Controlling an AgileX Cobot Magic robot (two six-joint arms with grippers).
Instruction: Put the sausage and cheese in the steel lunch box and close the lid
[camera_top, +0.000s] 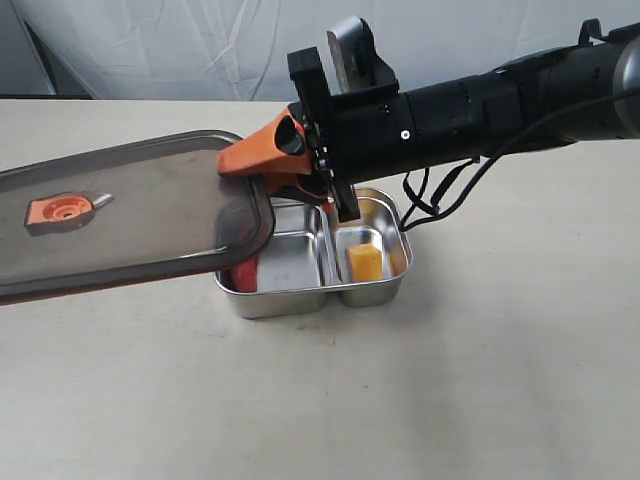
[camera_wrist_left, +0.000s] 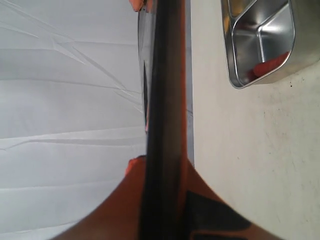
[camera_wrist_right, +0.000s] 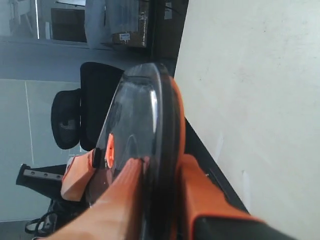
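Note:
The dark translucent lid (camera_top: 130, 215) hangs tilted in the air over the left part of the steel lunch box (camera_top: 395, 285), its orange valve tab (camera_top: 62, 210) facing up. My right gripper (camera_top: 255, 170) is shut on the lid's right edge. The left gripper (camera_wrist_left: 162, 167) is out of the exterior view, but its wrist view shows it shut on the lid (camera_wrist_left: 162, 100), seen edge-on. The yellow cheese (camera_top: 365, 262) lies in the smaller compartment. The red sausage (camera_top: 245, 272) lies in the larger one, mostly hidden under the lid. The right wrist view shows its gripper (camera_wrist_right: 159, 167) clamping the lid (camera_wrist_right: 145, 115).
The lunch box (camera_wrist_left: 287, 55) rests on a pale table (camera_top: 450, 400), with the sausage (camera_wrist_left: 267, 65) showing at its rim. A black cable (camera_top: 430, 200) hangs from the right arm close behind the box. A white backdrop stands beyond the table.

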